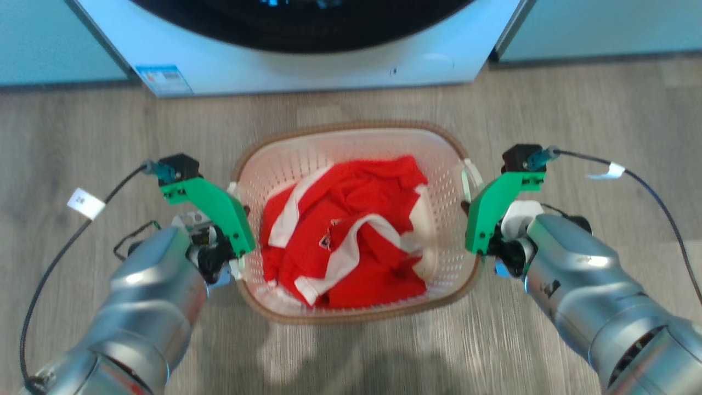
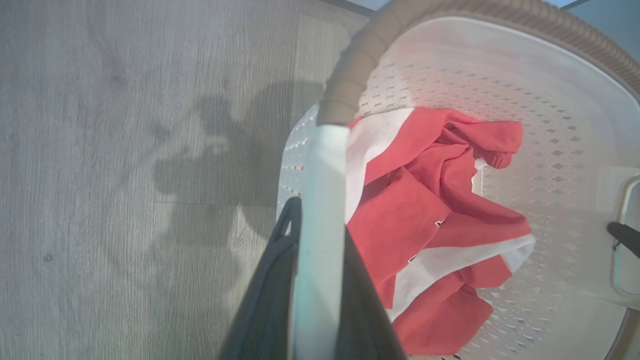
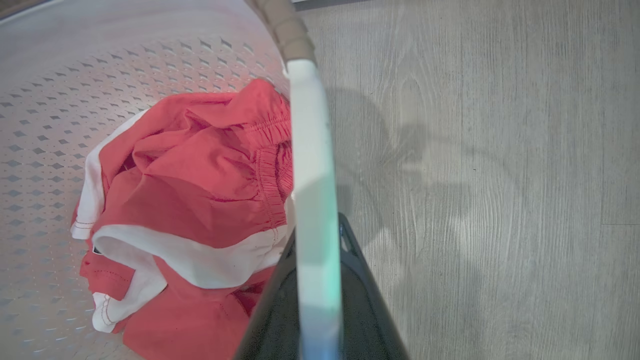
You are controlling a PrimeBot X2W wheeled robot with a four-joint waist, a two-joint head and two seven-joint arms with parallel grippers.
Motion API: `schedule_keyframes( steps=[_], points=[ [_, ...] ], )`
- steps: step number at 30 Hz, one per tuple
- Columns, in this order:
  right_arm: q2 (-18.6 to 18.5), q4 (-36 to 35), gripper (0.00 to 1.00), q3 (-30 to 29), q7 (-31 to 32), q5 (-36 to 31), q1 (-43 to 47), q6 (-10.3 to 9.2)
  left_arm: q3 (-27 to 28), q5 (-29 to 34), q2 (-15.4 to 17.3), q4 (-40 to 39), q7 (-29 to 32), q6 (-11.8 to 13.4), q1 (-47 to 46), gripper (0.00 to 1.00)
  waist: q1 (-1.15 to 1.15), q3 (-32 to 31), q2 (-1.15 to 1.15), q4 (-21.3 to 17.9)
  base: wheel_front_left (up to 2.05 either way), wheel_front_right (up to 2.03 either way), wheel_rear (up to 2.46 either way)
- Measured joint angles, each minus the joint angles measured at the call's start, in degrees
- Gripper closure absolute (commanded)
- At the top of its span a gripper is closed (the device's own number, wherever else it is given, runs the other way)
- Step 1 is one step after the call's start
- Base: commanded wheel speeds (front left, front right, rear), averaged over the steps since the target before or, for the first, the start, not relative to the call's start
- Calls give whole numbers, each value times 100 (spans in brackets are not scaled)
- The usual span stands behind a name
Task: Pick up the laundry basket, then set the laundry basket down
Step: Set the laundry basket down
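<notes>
The laundry basket (image 1: 351,128) is white and perforated with a brown rim, and it sits centred in the head view in front of a washer. A crumpled red and white garment (image 1: 351,236) lies inside it. My left gripper (image 1: 239,219) is at the basket's left side. In the left wrist view its dark fingers (image 2: 270,300) are shut on the white side handle (image 2: 327,160). My right gripper (image 1: 470,211) is at the opposite side, with its fingers (image 3: 365,310) shut on the other white handle (image 3: 307,125). I cannot tell whether the basket touches the floor.
A white washing machine (image 1: 307,66) with a dark round door stands just beyond the basket, between pale panels (image 1: 49,44). Grey wood-look floor (image 1: 576,126) lies open on both sides and in front. Black cables (image 1: 652,192) trail from each wrist.
</notes>
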Motion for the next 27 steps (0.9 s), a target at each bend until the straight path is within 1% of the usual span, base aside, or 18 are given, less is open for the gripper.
schedule_keyframes(
  steps=[8,20,22,27],
  points=[
    [-24,-1,100,-134,-565,-318,-367,0,-66,130,15,-77,-594,-3,-409,100,1,865,0,10,0,0,0],
    [-53,-29,100,-613,-1240,-994,-747,1,-185,417,14,-77,-1508,-7,-901,100,1,1930,0,28,0,0,0],
    [-76,-46,100,-713,-1322,-1125,-819,1,-192,425,12,-77,-1628,-7,-1007,100,0,2088,0,34,0,0,0],
    [-105,-75,100,-987,-1303,-1438,-886,1,-227,538,3,-78,-1875,-7,-1141,100,1,2453,0,52,0,0,0]
  ],
)
